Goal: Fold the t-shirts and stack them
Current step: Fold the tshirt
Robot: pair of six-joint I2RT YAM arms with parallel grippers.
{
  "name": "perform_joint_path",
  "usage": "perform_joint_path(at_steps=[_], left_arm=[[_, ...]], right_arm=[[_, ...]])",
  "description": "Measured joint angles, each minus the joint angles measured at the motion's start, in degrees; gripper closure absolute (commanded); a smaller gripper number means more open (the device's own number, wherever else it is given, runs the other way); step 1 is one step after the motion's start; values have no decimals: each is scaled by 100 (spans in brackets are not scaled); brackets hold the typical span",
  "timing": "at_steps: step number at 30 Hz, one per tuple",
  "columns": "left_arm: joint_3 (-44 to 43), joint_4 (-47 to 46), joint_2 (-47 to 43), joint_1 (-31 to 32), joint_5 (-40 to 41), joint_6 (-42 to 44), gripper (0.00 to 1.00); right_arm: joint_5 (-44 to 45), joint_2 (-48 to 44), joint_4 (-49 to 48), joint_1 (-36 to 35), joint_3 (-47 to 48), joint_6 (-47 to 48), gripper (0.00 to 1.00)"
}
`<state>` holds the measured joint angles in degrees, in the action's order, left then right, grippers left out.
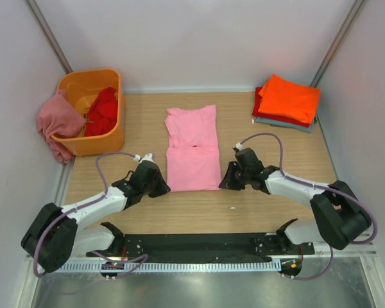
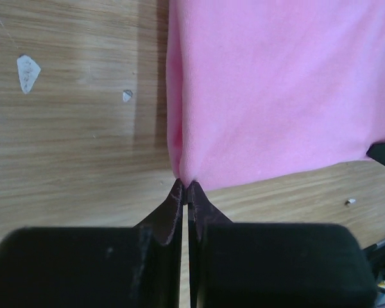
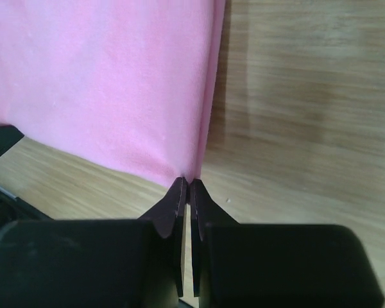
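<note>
White walls [image 1: 199,38] are enclosing a wooden surface [image 1: 282,192] on three sides. From the top view, the pink t-shirt [image 1: 192,151] is lying flat in the middle of the surface as a long strip, its sides folded in and its collar end toward the far edge. The left end effector [image 1: 163,186] and the right end effector [image 1: 223,181] are sitting low at the shirt's two near corners, one on each side. An orange tub [image 1: 99,144] is standing at the far left corner, well apart from the pink shirt, with a red shirt [image 1: 102,112] bunched inside and a dusty rose shirt [image 1: 58,122] hanging over its left rim. At the far right corner, folded shirts are stacking up: an orange shirt [image 1: 289,97] on top, a second red shirt [image 1: 260,110] under it and a grey-blue shirt [image 1: 289,123] at the bottom. Purple-grey cables [image 1: 109,160] are looping off both arms.

From the left wrist, the fingers are pressing together and pinching the shirt's near left corner. Two pale scraps [image 2: 27,72] are lying on the bare wood to the left.

From the right wrist, the fingers are closing on the shirt's near right corner and pinching it, with bare wood beside it.
</note>
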<state>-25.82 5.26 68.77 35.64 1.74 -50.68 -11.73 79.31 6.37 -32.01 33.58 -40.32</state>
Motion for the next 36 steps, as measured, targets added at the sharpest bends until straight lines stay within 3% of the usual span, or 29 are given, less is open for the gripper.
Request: perform_joint_path(at_steps=[9,17,26,36], left_arm=[[-503,1705,-1587,140,-109,-31,100],[-2103,3482,-2031,175,-136,-2,100],[-3578,4240,-1178,175,122,315,98],[-4081,4199,98,-44,94,693,98]], right_arm=[[240,-1665,1384,-466,50,-251,99],[715,-2583,2763,-966,938,-649,99],[1637,-1786,3604,-905,2848,-267,99],[1537,-667,3560,-184,3086,293,99]])
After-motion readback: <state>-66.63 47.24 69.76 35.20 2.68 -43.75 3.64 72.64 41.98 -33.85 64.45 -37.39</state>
